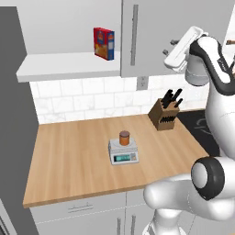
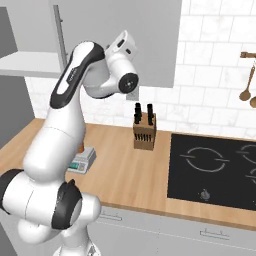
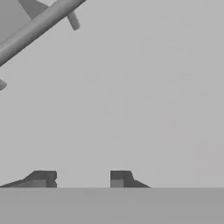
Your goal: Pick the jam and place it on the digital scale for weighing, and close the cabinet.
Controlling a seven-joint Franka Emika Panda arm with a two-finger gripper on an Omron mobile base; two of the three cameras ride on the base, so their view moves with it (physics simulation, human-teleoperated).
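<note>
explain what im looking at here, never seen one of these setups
It is a simulated kitchen with a white robot arm on a driving base. Two pictures come from cameras on the base, behind the arm to its left and right; the third looks out from the hand.

On the wooden counter the jam stands on the scale, with a knife block beside the stove. A box sits on the open shelf of the cabinet.

The gripper is raised close to the cabinet door, near its handle. Its jaws are apart and hold nothing.
</note>
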